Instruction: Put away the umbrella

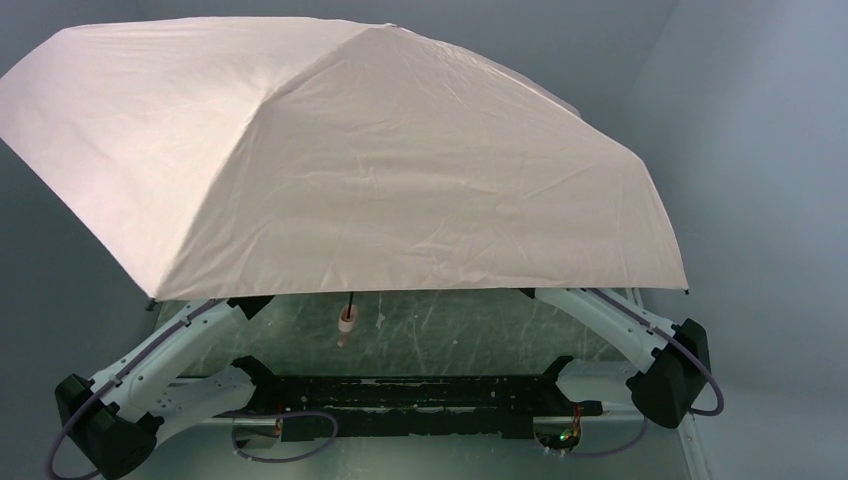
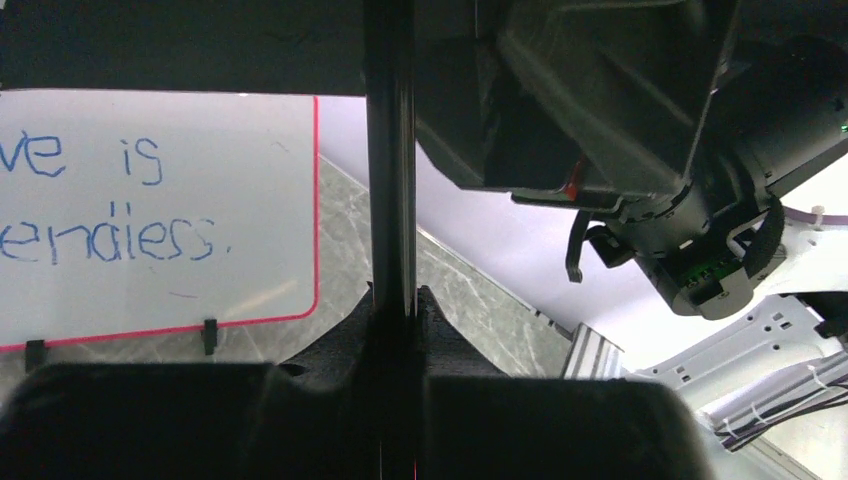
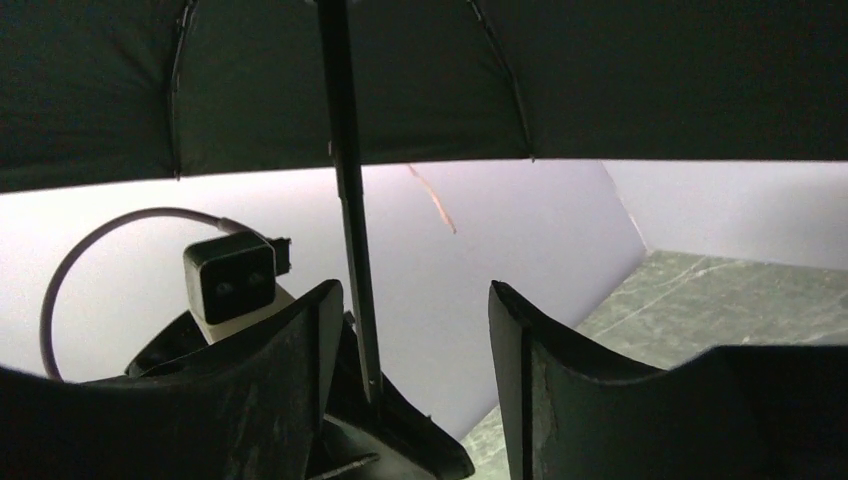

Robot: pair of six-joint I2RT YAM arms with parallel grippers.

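Observation:
The umbrella stands open, and its pale pink canopy covers most of the top view. Its small pink handle hangs below the canopy's front edge. Both grippers are hidden under the fabric in that view. In the left wrist view my left gripper is shut on the slim black shaft, which rises straight up between the fingers. In the right wrist view my right gripper is open, and the shaft runs just beside its left finger without being clamped.
A red-framed whiteboard with blue writing stands on the marbled table behind the shaft. The right arm's wrist hangs close on the shaft's right. The two white arms reach in under the canopy from both sides.

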